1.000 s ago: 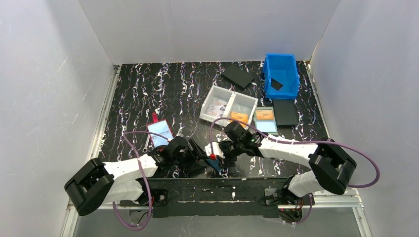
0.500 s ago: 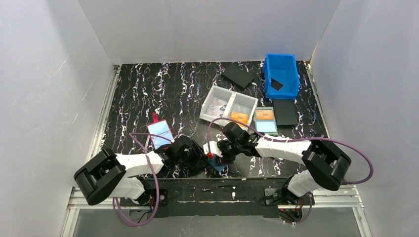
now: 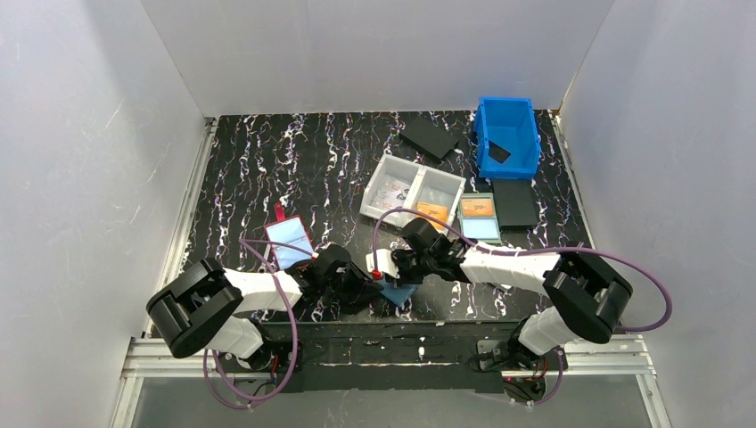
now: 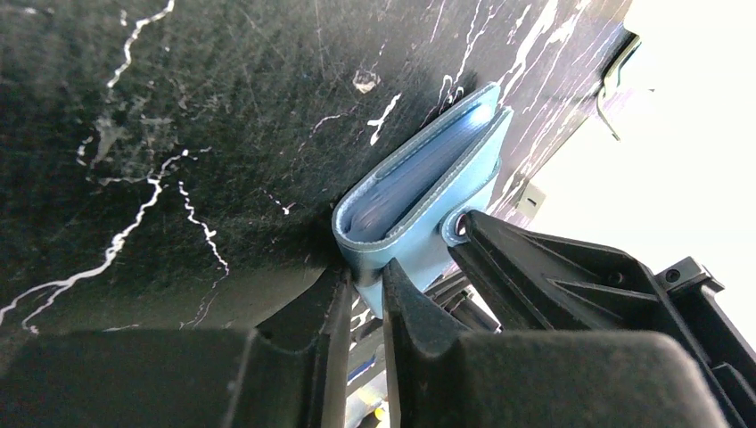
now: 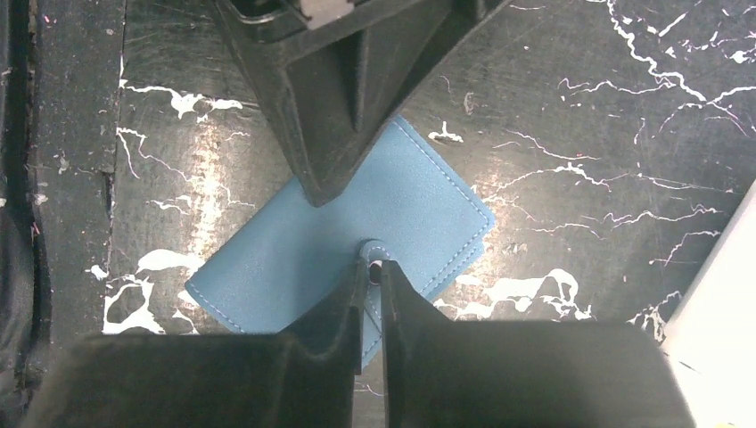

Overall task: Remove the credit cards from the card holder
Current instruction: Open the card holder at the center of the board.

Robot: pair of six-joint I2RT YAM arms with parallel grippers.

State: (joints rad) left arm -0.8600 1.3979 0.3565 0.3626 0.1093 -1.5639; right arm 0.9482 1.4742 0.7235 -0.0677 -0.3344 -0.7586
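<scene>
**Black marbled table** [image 3: 267,160], seen from above. **Blue bin** [image 3: 508,134]: beyond the clear tray [image 3: 415,189] and to its right. **Clear tray**: two compartments, the reference point here. **Card holder** [image 3: 403,293]: light blue, folded shut, resting on the table on the arm-base side of the tray, near it but apart. **Left gripper** [image 4: 364,281]: comes in from the tray's left, with its fingers pinching an edge of the holder by its fold. **Right gripper** [image 5: 373,267]: reaches down between tray and holder, with its fingers clamped on the holder's small tab [image 5: 373,251].

Left hand [image 4: 367,278] clamped, right hand [image 5: 373,267] clamped opposite
</scene>
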